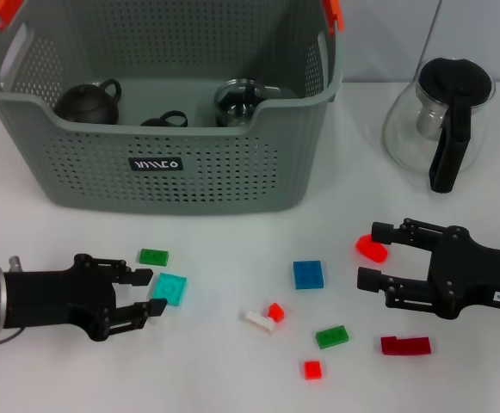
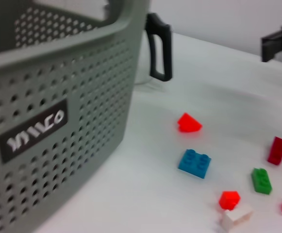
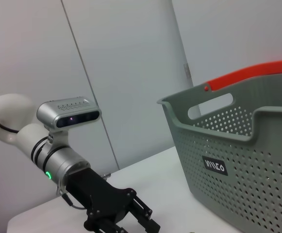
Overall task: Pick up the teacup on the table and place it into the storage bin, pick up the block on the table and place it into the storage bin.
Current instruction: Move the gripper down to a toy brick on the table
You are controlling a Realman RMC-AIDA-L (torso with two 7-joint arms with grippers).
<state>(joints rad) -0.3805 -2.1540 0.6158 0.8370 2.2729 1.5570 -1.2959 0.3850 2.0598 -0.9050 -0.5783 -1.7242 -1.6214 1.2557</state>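
head view shows the storage bin (image 1: pixel 159 163) already holding dark teaware, so the block step seems in hand. the left gripper (image 1: pixel 151 292) lies low on the table, fingers part open just short of the teal block (image 1: pixel 170 287), not yet closed on it. next it must move in and close; the right gripper (image 1: pixel 368 255) rests open beside a red block (image 1: pixel 371 249).

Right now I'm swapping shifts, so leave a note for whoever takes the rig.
Left gripper: open, low over the table beside the teal block.
Right gripper: open, beside the red block.
Storage bin: holds a dark teapot, a dark cup and a glass vessel.
Done: nothing certain.
Left: blocks lie on the table, including the blue block.
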